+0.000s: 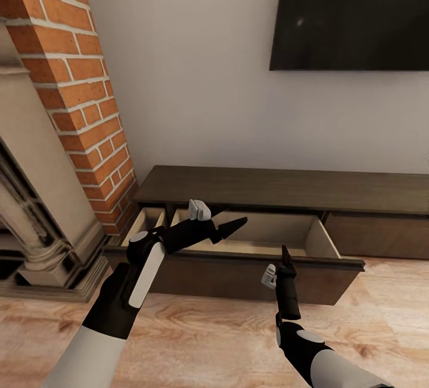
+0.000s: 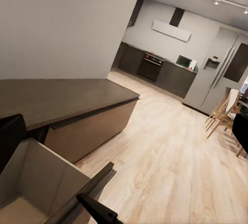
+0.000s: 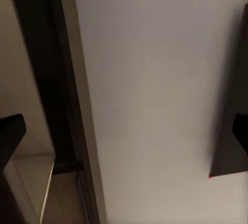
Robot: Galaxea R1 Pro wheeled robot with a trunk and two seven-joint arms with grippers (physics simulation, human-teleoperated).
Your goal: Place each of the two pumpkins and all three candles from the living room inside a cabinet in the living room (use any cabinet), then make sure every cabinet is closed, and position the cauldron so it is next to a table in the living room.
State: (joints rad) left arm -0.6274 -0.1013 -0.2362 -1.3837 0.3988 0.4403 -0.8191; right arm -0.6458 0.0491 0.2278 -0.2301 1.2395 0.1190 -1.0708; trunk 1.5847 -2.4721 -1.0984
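The wide drawer (image 1: 262, 239) of the cabinet (image 1: 286, 188) stands pulled out, and its pale inside is open from above, so a gripper could come down into it between the dark front panel (image 1: 238, 272) and the cabinet top. The left gripper (image 1: 229, 228) hangs over the drawer's left part, and the brick fireplace (image 1: 77, 78) closes the left side. The wood floor (image 1: 202, 328) before the drawer is free.
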